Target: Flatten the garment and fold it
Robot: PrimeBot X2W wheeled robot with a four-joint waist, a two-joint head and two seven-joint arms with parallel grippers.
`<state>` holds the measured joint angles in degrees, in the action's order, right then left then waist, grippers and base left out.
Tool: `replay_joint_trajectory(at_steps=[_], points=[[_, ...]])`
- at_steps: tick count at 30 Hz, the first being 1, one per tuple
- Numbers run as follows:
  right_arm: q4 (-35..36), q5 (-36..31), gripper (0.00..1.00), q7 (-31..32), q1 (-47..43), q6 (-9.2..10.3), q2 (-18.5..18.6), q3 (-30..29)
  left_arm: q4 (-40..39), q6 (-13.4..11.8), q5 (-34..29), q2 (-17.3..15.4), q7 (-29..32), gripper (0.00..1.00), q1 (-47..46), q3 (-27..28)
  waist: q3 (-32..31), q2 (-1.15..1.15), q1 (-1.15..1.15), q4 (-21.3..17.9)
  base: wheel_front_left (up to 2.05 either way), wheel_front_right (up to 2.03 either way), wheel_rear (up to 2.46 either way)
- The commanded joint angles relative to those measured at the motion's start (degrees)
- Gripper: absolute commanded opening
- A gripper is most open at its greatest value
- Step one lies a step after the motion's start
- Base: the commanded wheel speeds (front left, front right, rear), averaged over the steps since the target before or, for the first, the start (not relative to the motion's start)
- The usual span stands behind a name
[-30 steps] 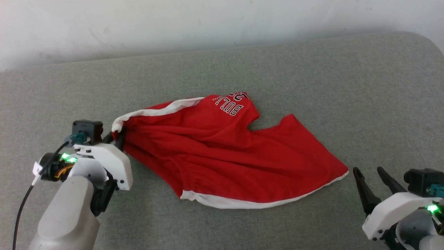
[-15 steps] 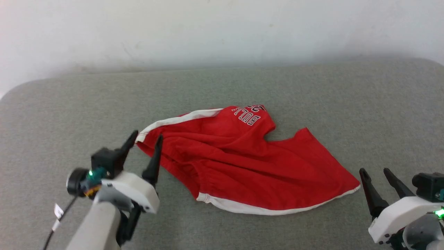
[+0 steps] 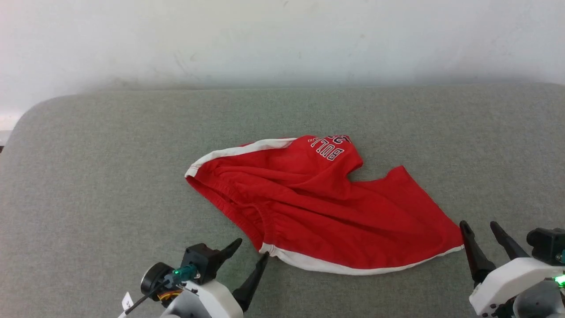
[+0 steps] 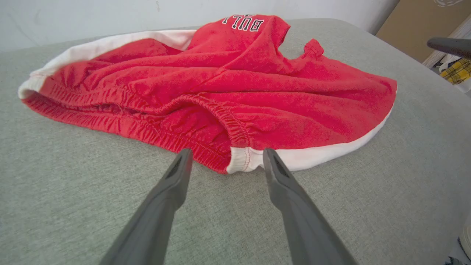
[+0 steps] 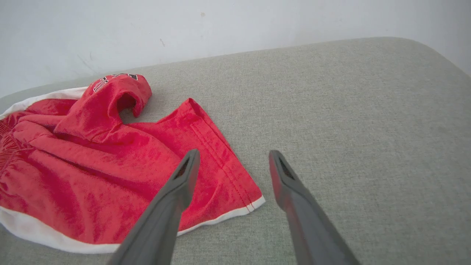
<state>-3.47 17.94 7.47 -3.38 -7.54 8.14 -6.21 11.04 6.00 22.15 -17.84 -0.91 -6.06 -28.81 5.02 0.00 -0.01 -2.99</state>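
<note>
The red shorts (image 3: 318, 203) lie rumpled in the middle of the grey cloth-covered desk (image 3: 88, 176). The left end effector (image 3: 253, 248) is spread wide and empty, its tips flanking the near waistband corner. The right end effector (image 3: 477, 223) is also spread wide and empty, just beside the hem corner.

My head camera looks forward and down from behind the left gripper (image 3: 253, 247) and right gripper (image 3: 477, 223). Each wrist camera sits low and looks along its own fingers, with the red shorts (image 3: 318, 207) close ahead. All three views share the shorts and the grey upholstered surface (image 3: 88, 176).
</note>
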Motion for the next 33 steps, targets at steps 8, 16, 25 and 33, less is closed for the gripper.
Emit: replay_joint_trajectory(at_steps=[8, 16, 25, 33], points=[[-0.3, -0.4, 1.00, -0.1, 0.4, 0.05, -0.5, -0.3, 2.3, 0.7, 0.8, 0.1, 1.7, 1.00, -2.4, -2.0, 2.6, 0.00, 0.01, -1.6, 0.00, 0.00, 0.00], [-0.8, -0.3, 1.00, -0.1, 0.8, 0.05, -0.4, -0.1, 6.3, 0.7, 0.9, 1.0, 0.7, 1.00, -5.1, -2.5, 3.8, 0.00, 0.01, -2.6, 0.00, 0.00, 0.00], [-1.4, -0.2, 1.00, 0.9, 0.4, 0.05, 0.4, 0.5, 6.4, 0.6, 1.3, 0.5, -0.7, 0.00, -5.4, -2.9, 3.4, 0.00, 0.01, -2.0, 0.00, 0.00, 0.00], [-0.9, 0.3, 1.00, 8.2, -1.2, 0.05, 7.4, 6.2, 1.2, -1.6, 1.5, -0.5, -2.2, 0.00, -2.5, -2.2, 1.1, 0.00, 0.01, 0.7, 0.00, 0.00, 0.00]])
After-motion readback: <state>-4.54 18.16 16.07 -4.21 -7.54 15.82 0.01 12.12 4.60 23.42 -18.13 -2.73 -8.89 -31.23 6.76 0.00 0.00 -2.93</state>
